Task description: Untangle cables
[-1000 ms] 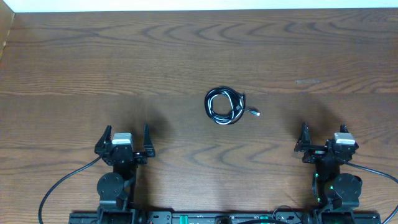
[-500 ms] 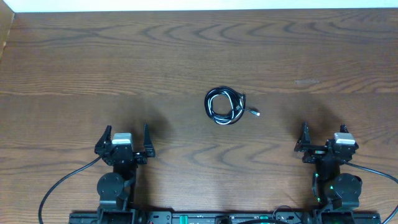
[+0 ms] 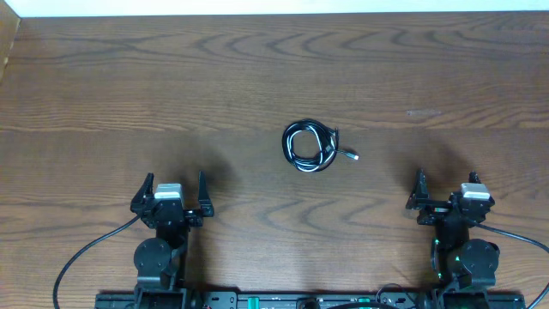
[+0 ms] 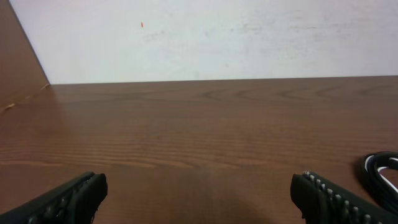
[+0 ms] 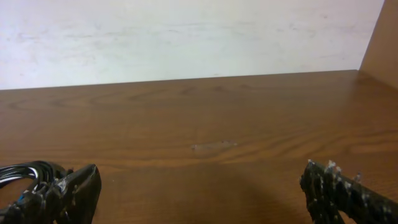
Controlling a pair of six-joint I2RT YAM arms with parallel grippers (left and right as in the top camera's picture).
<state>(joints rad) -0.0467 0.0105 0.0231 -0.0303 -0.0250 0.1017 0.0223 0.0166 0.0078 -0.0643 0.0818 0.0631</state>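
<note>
The cables [image 3: 310, 147] lie in one small coiled bundle of black and whitish strands at the middle of the wooden table, with a silvery plug end [image 3: 351, 155] sticking out to the right. The bundle's edge shows at the far right of the left wrist view [image 4: 380, 170] and at the lower left of the right wrist view [image 5: 28, 175]. My left gripper [image 3: 171, 190] is open and empty near the front left. My right gripper [image 3: 444, 190] is open and empty near the front right. Both are well short of the bundle.
The wooden table [image 3: 274, 77] reaches back to a white wall [image 4: 211, 37]. A raised wooden side panel stands at the left edge [image 4: 18, 68] and another at the right edge [image 5: 380, 43]. Thick black arm cords [image 3: 86, 253] trail from the arm bases at the front.
</note>
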